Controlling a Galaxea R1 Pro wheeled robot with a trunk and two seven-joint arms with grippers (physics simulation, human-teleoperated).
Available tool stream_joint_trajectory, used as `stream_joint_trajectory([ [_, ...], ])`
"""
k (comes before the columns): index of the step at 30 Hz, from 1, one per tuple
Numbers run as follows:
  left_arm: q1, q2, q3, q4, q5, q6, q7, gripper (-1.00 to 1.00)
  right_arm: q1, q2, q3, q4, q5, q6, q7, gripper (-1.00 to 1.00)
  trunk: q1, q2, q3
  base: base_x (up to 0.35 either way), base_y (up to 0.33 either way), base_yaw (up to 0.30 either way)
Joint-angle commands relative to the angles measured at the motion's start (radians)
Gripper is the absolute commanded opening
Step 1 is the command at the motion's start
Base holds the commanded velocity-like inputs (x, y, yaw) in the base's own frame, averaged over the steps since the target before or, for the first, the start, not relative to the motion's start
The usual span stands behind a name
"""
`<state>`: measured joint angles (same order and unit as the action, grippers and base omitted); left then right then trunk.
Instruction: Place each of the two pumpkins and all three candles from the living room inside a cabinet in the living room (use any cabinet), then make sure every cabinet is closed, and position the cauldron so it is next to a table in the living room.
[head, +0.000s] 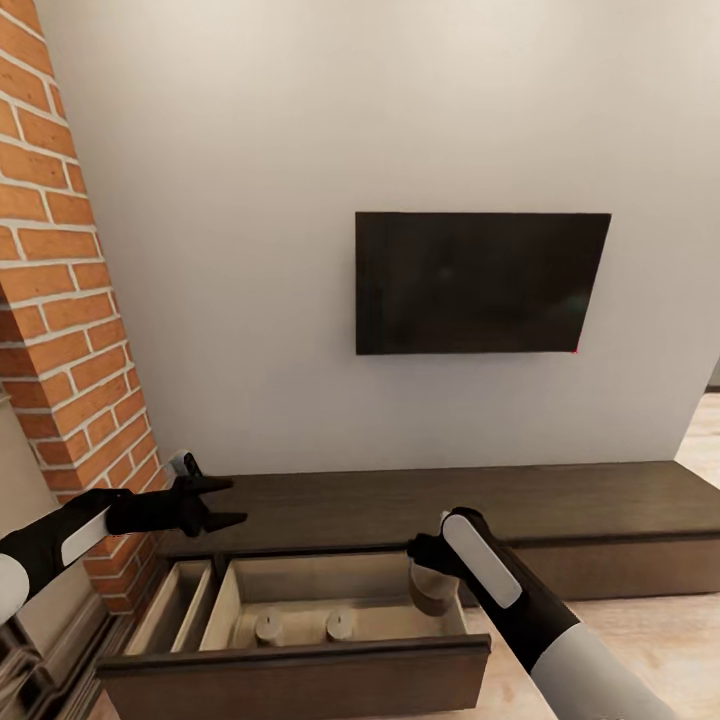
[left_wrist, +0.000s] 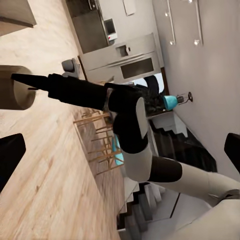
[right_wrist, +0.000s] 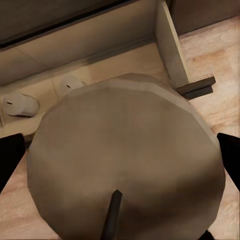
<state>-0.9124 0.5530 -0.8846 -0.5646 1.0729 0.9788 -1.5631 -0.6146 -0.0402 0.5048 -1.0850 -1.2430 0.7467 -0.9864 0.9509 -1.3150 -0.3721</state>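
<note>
A dark television (head: 482, 282) hangs on the pale wall above the long, low cabinet (head: 560, 500), and a brick column (head: 60, 300) stands at the cabinet's left end. A drawer (head: 300, 665) is pulled out at that end, its front edge toward the robot. Two candles (head: 268, 627) (head: 339, 625) stand upright on the drawer floor, side by side near the middle, wicks up.

The right gripper (head: 432, 578) hangs over the drawer's right rear corner, clamped on a third candle (right_wrist: 125, 160). In the left wrist view this candle (left_wrist: 15, 94) shows its long axis running along the fingers, so it probably hangs roughly upright, though the head view hides most of it.

The left gripper (head: 225, 503) hovers over the cabinet top beside the brick column, fingers spread and empty, pointing right along the cabinet.
</note>
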Motion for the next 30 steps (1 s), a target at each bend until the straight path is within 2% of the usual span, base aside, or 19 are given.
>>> stream_joint_trajectory([
  [1,-0.002,0.001,-0.006,0.0,0.002,0.011,-0.008,1.0,-0.002,0.006,0.003,0.015,0.011,-0.005,-0.004,-1.0,0.001,-0.001,-0.001,0.314,0.0,0.0],
  [3,-0.002,0.001,-0.006,0.0,0.002,0.011,-0.008,1.0,-0.002,0.025,0.003,0.056,0.07,-0.028,0.025,-1.0,0.001,-0.001,-0.001,0.27,0.0,0.0],
  [6,-0.002,0.001,-0.006,0.0,0.005,0.011,-0.008,1.0,-0.003,0.05,0.003,0.144,0.163,-0.051,0.125,-1.0,0.001,-0.001,-0.001,0.152,0.0,0.0],
  [9,-0.002,0.001,-0.005,0.0,0.009,0.011,-0.008,1.0,-0.006,0.061,0.002,0.222,0.209,-0.058,0.2,-1.0,0.001,-0.001,-0.001,0.042,0.0,0.0],
  [17,-0.002,0.001,-0.005,0.0,0.007,0.011,-0.008,1.0,-0.008,0.065,0.002,0.266,0.225,-0.06,0.231,-1.0,0.001,-0.001,-0.001,0.014,0.0,0.0],
  [30,-0.002,0.001,-0.005,0.0,0.007,0.011,-0.008,1.0,-0.008,0.066,0.005,0.266,0.224,-0.057,0.232,-1.0,0.001,-0.001,-0.001,0.158,0.005,0.0],
])
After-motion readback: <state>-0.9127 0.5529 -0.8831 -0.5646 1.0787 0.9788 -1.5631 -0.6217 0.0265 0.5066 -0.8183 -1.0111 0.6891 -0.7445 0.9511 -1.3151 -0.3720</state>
